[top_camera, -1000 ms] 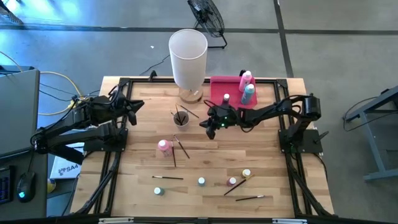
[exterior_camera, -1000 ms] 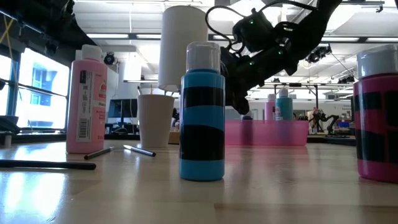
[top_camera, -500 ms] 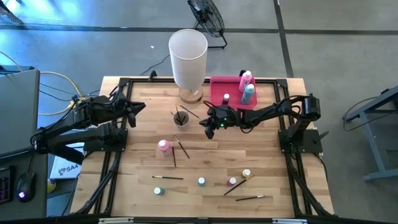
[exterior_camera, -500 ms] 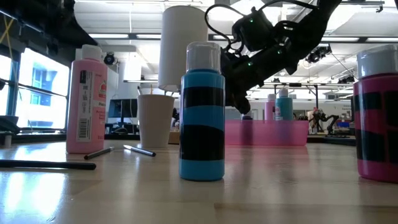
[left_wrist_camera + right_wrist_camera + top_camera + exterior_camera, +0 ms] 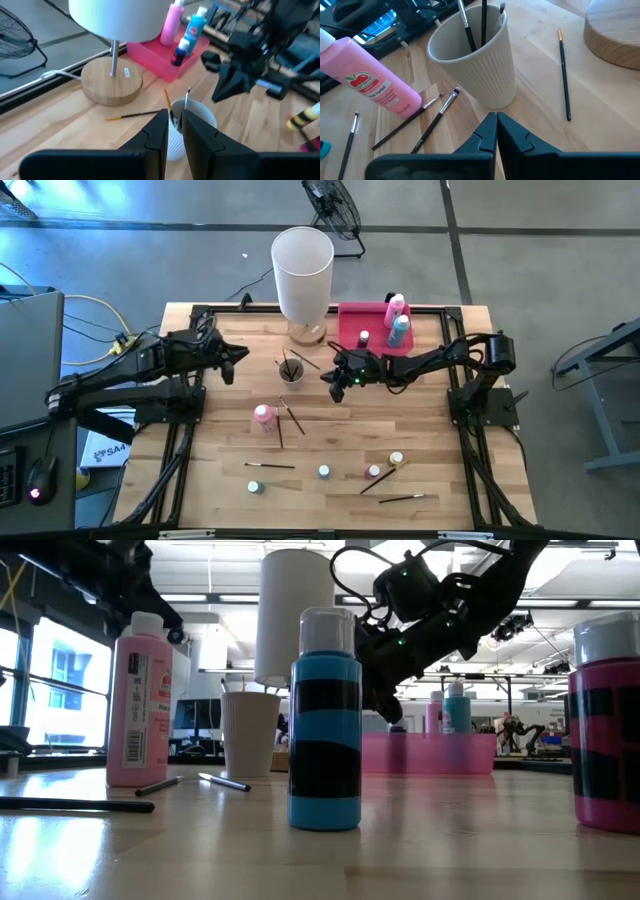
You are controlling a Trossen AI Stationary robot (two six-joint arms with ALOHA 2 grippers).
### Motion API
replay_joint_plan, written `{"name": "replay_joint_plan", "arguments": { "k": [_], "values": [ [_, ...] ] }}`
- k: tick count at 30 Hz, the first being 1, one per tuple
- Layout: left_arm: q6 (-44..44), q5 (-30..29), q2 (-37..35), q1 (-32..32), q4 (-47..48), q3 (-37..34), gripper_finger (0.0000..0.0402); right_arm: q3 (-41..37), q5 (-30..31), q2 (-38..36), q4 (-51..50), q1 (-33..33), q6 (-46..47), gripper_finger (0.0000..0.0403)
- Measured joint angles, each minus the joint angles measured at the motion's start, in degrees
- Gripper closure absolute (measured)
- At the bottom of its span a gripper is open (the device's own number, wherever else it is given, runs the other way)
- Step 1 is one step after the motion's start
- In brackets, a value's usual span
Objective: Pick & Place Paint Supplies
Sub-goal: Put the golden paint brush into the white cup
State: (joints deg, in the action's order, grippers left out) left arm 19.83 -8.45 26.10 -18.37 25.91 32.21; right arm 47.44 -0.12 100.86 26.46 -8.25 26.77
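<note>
A ribbed white cup [image 5: 290,371] [image 5: 480,60] with several paintbrushes standing in it sits mid-table. My left gripper [image 5: 243,362] [image 5: 175,125] hovers left of the cup, pointing at it, its fingers a narrow gap apart with nothing between them. My right gripper [image 5: 328,381] [image 5: 496,122] hovers shut and empty just right of the cup. A tall pink bottle [image 5: 264,415] [image 5: 367,82] stands upright nearer the front. Loose brushes [image 5: 292,417] lie flat beside it. Small bottles [image 5: 324,471] stand along the near edge. A pink bottle [image 5: 397,306] and a teal one [image 5: 400,330] stand in the pink tray [image 5: 360,320].
A tall white cylinder [image 5: 302,265] on a round wooden base [image 5: 110,82] stands at the far edge behind the cup. One brush [image 5: 563,75] lies between base and cup. More brushes [image 5: 382,479] lie at the near right. Bare wood shows at the table's left.
My left gripper has gone toward the table's right, closing on the white cup, and has tipped a little further down. My right gripper has kept still. No object has moved.
</note>
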Motion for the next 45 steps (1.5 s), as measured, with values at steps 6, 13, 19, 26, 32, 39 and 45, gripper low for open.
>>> {"name": "replay_joint_plan", "arguments": {
  "k": [6, 13, 19, 26, 32, 39, 45],
  "values": [
    [-0.59, -0.05, 3.58, 0.02, -0.58, 0.0, 0.0348, 0.0, -1.13, -0.02, -0.02, 0.0, -0.25, 0.0399],
    [-0.22, -1.11, 5.97, 0.02, -1.57, 0.0, 0.0348, 0.0, 1.84, -0.02, -0.04, 0.01, -2.35, 0.04],
    [-2.08, -1.16, 6.41, 0.0, -3.93, 0.0, 0.0348, 0.0, 6.19, -0.02, -0.06, -0.21, -2.77, 0.04],
    [-2.05, -1.16, 6.41, 0.01, -3.93, 0.0, 0.0348, 0.0, 8.12, -0.02, -0.68, 0.46, 0.27, 0.04],
    [-3.59, -1.22, 6.41, 0.01, -3.93, 0.0, 0.0348, 6.16, 11.47, 0.75, -11.96, 1.92, -1.16, 0.04],
    [-4.59, -1.2, 6.41, 0.02, -4.1, 0.0, 0.0348, 15.12, 9.24, 6.85, -18.4, 1.79, -5.64, 0.0401],
    [-5.74, -1.07, 6.27, 0.0, -6.72, 0.0, 0.0348, 16.15, 6.74, 8.95, -20.38, 1.33, -4.96, 0.0401]
  ]
}}
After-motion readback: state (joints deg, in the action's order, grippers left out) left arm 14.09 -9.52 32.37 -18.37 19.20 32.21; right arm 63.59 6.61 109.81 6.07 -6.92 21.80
